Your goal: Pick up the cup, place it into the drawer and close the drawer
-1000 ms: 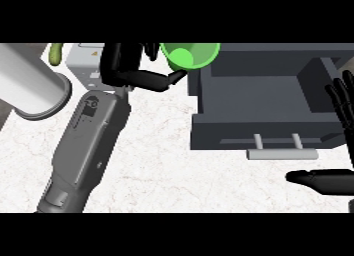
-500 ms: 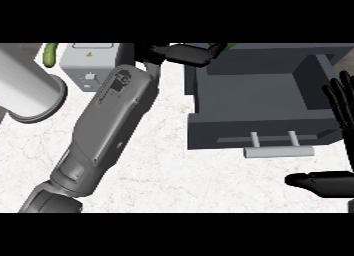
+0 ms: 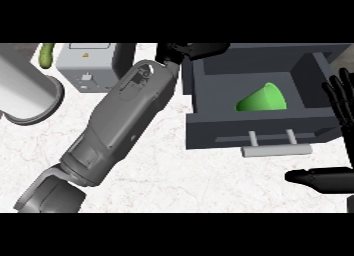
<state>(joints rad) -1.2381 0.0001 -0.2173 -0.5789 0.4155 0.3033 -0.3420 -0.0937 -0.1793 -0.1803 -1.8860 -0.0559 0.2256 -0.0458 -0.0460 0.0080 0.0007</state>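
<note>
Grey forearm casing, black jointed hands.

Long mid-grey left forearm shell, boxy and faceted with bevelled edges, widest in the middle, matte with a faint sheen along the upper face. Small recessed dark panel with tiny pale marks near the wrist end. Rounded grey elbow housing at the lower end, split from the shell by a dark seam. Glossy black left hand past the wrist, only partly in view at the top. Glossy black right hand at the right edge, segmented fingers with ridged knuckle bands and rounded tips, thick black thumb with soft highlights.
</note>
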